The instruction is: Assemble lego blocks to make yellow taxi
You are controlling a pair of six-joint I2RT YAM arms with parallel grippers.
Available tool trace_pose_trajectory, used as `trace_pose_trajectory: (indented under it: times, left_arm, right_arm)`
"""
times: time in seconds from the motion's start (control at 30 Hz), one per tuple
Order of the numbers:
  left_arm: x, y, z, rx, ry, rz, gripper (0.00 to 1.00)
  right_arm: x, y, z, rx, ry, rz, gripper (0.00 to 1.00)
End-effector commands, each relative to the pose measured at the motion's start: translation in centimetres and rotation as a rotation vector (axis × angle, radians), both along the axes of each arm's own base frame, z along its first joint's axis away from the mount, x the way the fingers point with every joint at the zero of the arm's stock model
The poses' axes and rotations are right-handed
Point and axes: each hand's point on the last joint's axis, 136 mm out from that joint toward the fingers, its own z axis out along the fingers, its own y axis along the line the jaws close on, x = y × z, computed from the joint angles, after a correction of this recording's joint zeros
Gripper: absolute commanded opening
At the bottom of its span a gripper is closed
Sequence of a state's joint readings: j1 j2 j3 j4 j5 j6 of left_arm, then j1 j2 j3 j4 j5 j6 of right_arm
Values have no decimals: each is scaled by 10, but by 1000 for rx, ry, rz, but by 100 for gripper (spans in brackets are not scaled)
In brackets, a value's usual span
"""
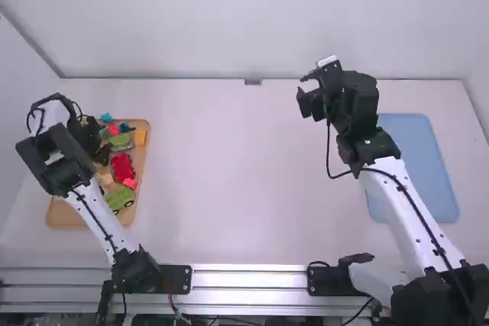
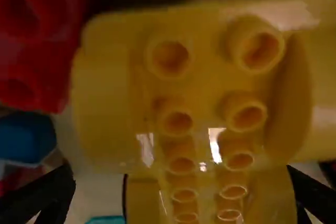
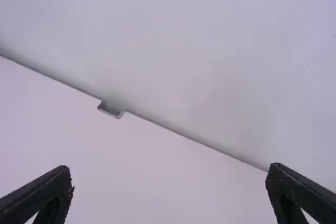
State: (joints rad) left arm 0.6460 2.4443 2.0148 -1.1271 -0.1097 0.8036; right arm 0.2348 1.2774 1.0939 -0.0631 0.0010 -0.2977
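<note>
Our whole move hangs on how the yellow studded block [image 2: 210, 85] lies to the left claw [image 2: 181, 174]: straight ahead of it and very near, with the nearer part running back between its fingers. That claw stands released, its two fingers well apart, one on each side of the yellow, and we read no firm squeeze on it. Two rows of studs run away from the claw, along the line of its reach, while the farther, broader part spreads crosswise, wider than the gap. We cannot tell whether this is one piece or two meeting, so we would not swear to a single long axis. We judge the narrower, nearer part to be the one to pinch, closing across the stud rows; the broad part would likely jam against the fingertips. Past one finger, ahead and to the side, sit a red studded block [image 2: 39, 35] and a blue piece [image 2: 23, 137], which a careless sideways drift could nudge. All this is at the wooden tray [image 1: 67, 215], right under the left claw, so the left arm is plainly the nearer. The right claw [image 1: 306, 89], fingers spread and holding nothing, hangs well apart from the tray, across the white table [image 1: 229, 188].
</note>
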Motion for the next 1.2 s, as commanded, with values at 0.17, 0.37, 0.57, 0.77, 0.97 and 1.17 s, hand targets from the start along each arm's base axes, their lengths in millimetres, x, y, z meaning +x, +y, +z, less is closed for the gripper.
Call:
trace_pose_trajectory:
  times: [0.17,0.37,0.57,0.77,0.97,1.17]
  left_arm:
    - [8,-8,2,-26,-45,56,99]
    - [12,-20,2,-95,-72,63,99]
    - [4,-24,3,-107,-36,63,99]
    - [6,-32,4,-149,-50,69,99]
    - [7,-28,3,-130,-52,67,90]
    - [7,-25,3,-116,-54,65,67]
  right_arm:
    - [3,1,16,8,-28,-1,98]
    - [3,1,17,9,-34,-1,98]
    - [4,1,18,10,-37,-1,98]
    - [3,1,16,9,-32,-1,98]
    - [3,1,16,8,-31,-1,98]
    - [3,1,16,8,-31,-1,98]
